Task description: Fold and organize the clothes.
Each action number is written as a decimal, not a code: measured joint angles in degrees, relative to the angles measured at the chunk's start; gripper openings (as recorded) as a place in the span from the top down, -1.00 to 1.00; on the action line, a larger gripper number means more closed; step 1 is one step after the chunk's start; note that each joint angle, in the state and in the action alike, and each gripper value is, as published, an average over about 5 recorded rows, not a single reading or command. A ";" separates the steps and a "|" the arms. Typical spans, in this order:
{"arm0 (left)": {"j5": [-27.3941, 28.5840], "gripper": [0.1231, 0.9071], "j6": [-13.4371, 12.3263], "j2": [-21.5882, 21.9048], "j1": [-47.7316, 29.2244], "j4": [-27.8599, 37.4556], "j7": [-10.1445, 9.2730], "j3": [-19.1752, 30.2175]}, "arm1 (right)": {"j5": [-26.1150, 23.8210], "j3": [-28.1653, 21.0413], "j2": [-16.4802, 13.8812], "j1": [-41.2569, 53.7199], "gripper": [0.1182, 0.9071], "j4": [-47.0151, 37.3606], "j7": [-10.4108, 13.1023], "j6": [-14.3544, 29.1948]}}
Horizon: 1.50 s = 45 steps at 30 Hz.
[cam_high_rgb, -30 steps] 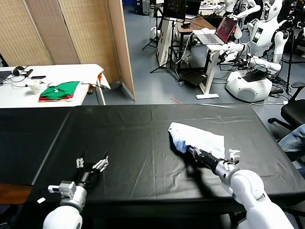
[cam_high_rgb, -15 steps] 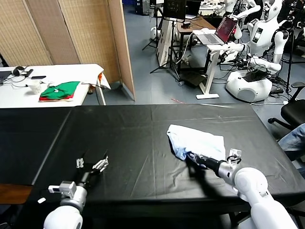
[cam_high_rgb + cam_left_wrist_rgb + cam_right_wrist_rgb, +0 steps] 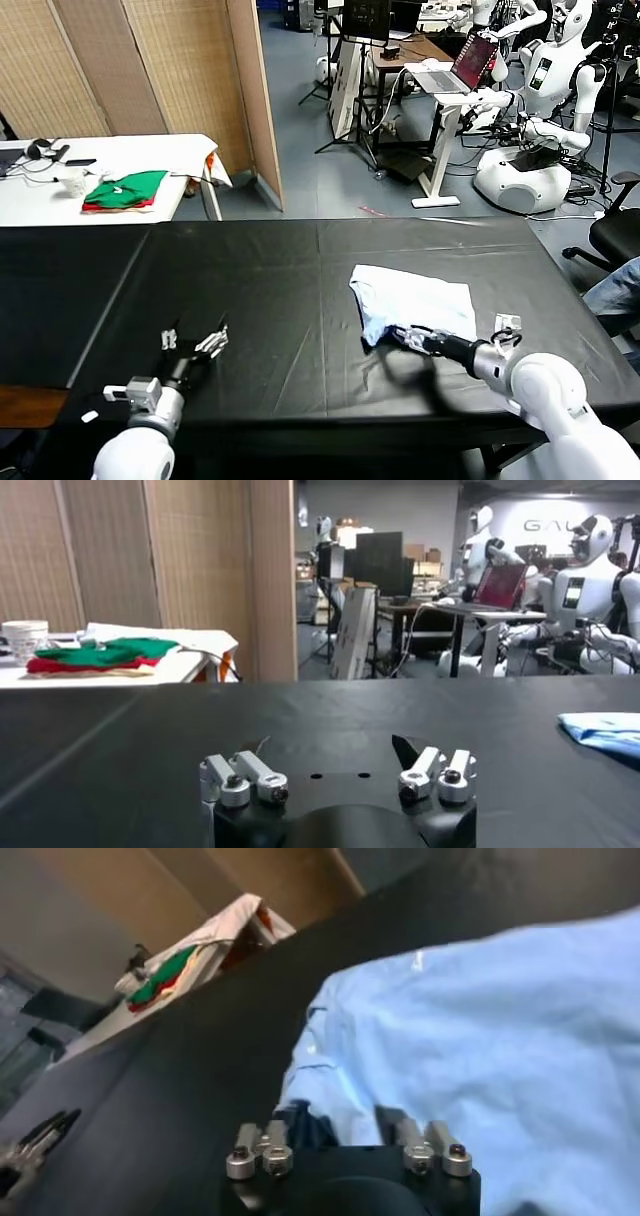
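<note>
The pale blue T-shirt [image 3: 412, 302] is lying folded on the black tabletop [image 3: 280, 290], right of centre in the head view, and its near edge is partly hiding behind the right end effector [image 3: 408, 337]. That end effector is sitting low at the shirt's near left corner; in the right wrist view [image 3: 340, 1138] its fingers are standing apart with blue cloth bunching between them, though whether they are pinching any fabric is hard to make out, since the fingertips are running into the folds. The shirt [image 3: 480, 1038] is filling most of that view and is being cut off at the frame's right and lower edges. No lettering is showing legibly on it.

The left end effector [image 3: 193, 343] is hovering at the lower left of the head view, well apart from the shirt, fingers spread and gripping nothing; the left wrist view [image 3: 338, 775] is showing both finger pairs wide apart over bare black cloth, with a sliver of the shirt [image 3: 605, 730] cut off at the right edge.

In the upper left, folded green-and-red garments [image 3: 125, 190] are resting on a white side table [image 3: 30, 200]. At the upper right of the left wrist view, pale letters on a wall [image 3: 545, 525] are reading "GAL", the rest hiding behind a white humanoid robot [image 3: 590, 580].
</note>
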 joint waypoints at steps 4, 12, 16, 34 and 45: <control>0.05 -1.00 -0.03 -0.09 -0.47 0.39 0.00 0.58 | -9.00 0.48 -2.12 -2.18 -0.99 4.28 -2.29 0.00; 0.08 -1.00 -0.24 0.26 -0.52 0.80 0.00 0.41 | -19.72 5.51 -0.64 -7.19 -1.00 8.00 2.41 9.32; 0.16 -1.00 -0.38 0.38 -0.64 1.35 -0.01 0.61 | -19.06 9.01 2.41 -7.19 -1.00 6.17 6.05 12.07; 0.28 -1.00 -0.63 0.74 -0.03 1.70 -0.01 0.45 | -13.77 12.58 11.33 -5.18 -0.93 -4.18 8.66 12.04; 0.30 -1.00 -0.89 0.80 1.08 1.52 -0.01 -0.95 | -14.97 10.67 12.86 -2.61 0.30 -10.51 7.37 13.16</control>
